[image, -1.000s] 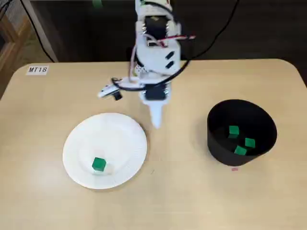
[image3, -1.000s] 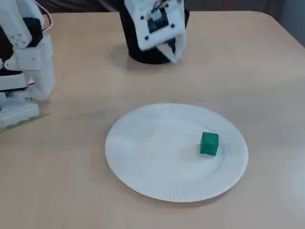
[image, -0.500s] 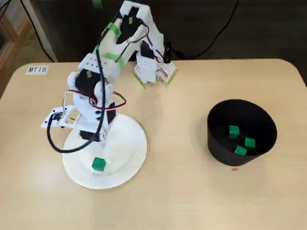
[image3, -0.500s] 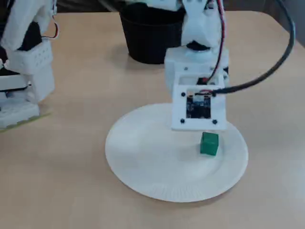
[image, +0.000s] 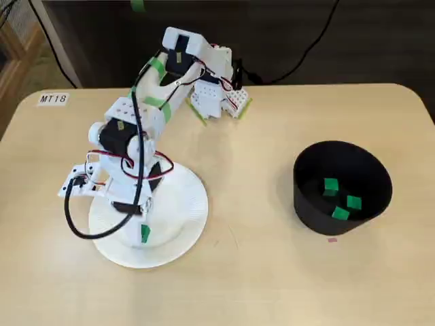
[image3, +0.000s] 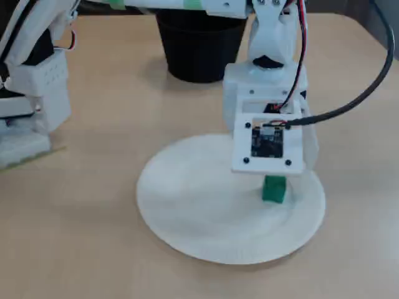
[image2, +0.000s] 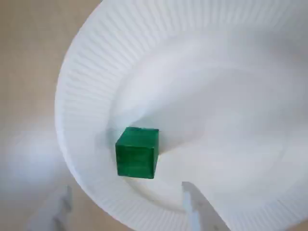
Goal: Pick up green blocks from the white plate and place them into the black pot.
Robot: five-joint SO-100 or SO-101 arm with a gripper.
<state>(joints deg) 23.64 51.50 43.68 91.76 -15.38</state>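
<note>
One green block (image2: 137,152) lies on the white plate (image2: 202,72), near its rim. In the wrist view my gripper (image2: 126,211) is open, with a fingertip (image2: 197,207) showing to each side just short of the block and nothing between them. In both fixed views the arm's head hangs low over the plate (image: 194,204) and half covers the block (image: 145,233); the block (image3: 274,189) peeks out under the wrist camera board. The black pot (image: 312,217) stands at the right and holds three green blocks (image: 331,185).
The arm's base (image: 217,95) sits at the table's back edge, and a black cable (image: 75,224) loops out left of the plate. A label reading MT18 (image: 53,98) is stuck at the back left corner. The pot (image3: 196,56) stands behind the plate (image3: 187,205).
The arm swung from the table's middle over to the plate, then came down lower over the green block. The block has stayed in place.
</note>
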